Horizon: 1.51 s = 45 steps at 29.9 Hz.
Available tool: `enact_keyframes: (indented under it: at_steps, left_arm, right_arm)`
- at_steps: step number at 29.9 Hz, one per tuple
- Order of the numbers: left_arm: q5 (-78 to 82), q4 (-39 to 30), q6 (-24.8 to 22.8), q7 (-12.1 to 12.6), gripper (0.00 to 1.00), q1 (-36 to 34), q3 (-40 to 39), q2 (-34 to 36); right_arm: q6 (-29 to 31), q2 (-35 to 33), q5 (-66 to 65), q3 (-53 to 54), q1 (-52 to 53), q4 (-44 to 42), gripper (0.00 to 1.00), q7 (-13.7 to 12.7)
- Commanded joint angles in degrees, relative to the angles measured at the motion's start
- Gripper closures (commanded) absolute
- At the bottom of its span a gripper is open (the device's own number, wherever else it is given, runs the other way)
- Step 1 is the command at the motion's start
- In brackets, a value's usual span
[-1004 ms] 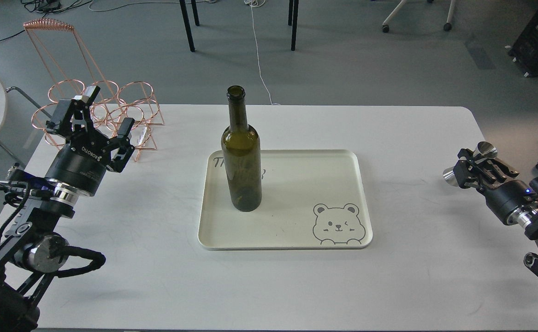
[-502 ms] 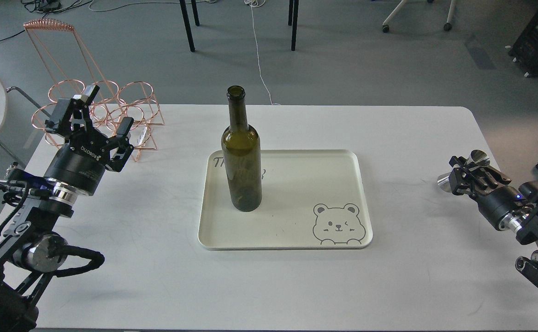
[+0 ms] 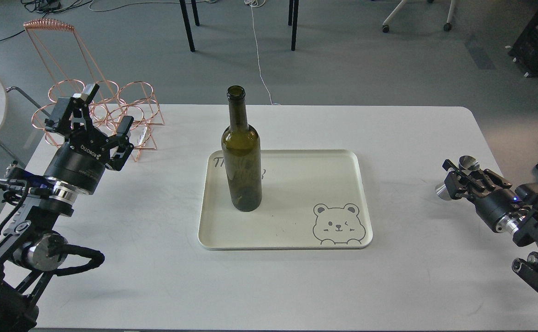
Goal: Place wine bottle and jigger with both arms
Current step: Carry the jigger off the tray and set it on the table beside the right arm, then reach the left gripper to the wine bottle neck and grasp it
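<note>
White counter (image 3: 269, 286). Cream bear-print tray (image 3: 296, 230), centre: wine bottle (image 3: 241, 157) upright on its left part. Right end effector (image 3: 458, 180), right edge: pinching the jigger (image 3: 453, 177), tilted above the counter. Left end effector (image 3: 98, 120): fingers spread, empty. Copper wire rack (image 3: 112, 110), far left.

I have one view, taken from my head, looking forward and down over the desk (image 3: 158, 258). It stands back far enough to take in the whole desk top, with my left arm entering at the left edge, my right arm at the right, and grey floor (image 3: 351, 64) beyond the far edge.
</note>
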Motion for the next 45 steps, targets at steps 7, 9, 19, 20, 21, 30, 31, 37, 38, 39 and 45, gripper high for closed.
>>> enact_keyframes:
  at_steps: [7, 9, 19, 20, 21, 30, 31, 37, 38, 39, 45]
  left_arm:
    - [0.03, 0.0, 0.0, 0.0, 0.02, -0.05, 0.0, -0.18]
    - [0.03, 0.0, -0.08, 0.0, 0.02, -0.05, 0.0, -0.18]
    - [0.02, 0.0, -0.61, 0.0, 0.02, -0.05, 0.0, 0.26]
    - [0.03, -0.08, -1.05, 0.0, 0.02, 0.03, 0.0, 0.35]
    - [0.03, -0.26, -1.57, 0.0, 0.02, 0.03, 0.0, 0.44]
    - [7.75, -3.77, -2.11, -2.63, 0.02, 0.65, 0.0, 3.68]
    - [9.5, -4.47, -2.11, -3.13, 0.02, 0.74, 0.0, 4.47]
    - [22.32, -11.23, -1.93, -3.13, 0.02, 0.65, 0.0, 10.8]
    - [25.57, -13.07, -1.93, -3.13, 0.02, 0.47, -0.09, 12.03]
    - [28.39, -14.48, -1.93, -3.13, 0.02, 0.3, -0.09, 13.08]
    - [52.88, -19.33, -1.93, -3.13, 0.02, -3.21, -0.09, 20.73]
  right_arm:
    - [0.0, -1.57, 0.27, -0.09, -0.97, 3.16, 0.16, 0.0]
    - [0.0, -4.63, 0.36, -0.61, -2.2, 5.53, 0.15, 0.0]
    - [0.0, -22.03, 3.69, -2.37, -11.34, 21.69, 0.12, 0.0]
    - [0.0, -23.45, 5.36, -2.72, -11.95, 24.5, 0.12, 0.0]
    - [0.0, -25.11, 8.24, -2.9, -12.48, 28.36, 0.12, 0.0]
    - [0.0, -31.02, 42.09, -4.48, -5.21, 54.06, 0.11, 0.0]
    - [0.0, -30.5, 44.37, -4.31, -2.84, 54.06, 0.11, 0.0]
    - [6.37, -23.12, 68.18, -3.43, 6.92, 53.1, 0.06, 0.0]
    - [7.25, -21.54, 72.48, -3.34, 7.98, 52.57, 0.06, 0.0]
    - [8.04, -20.48, 75.65, -3.17, 8.51, 52.04, 0.06, 0.0]
    - [10.77, -12.05, 83.07, -3.51, 8.61, 43.79, 0.04, 0.0]
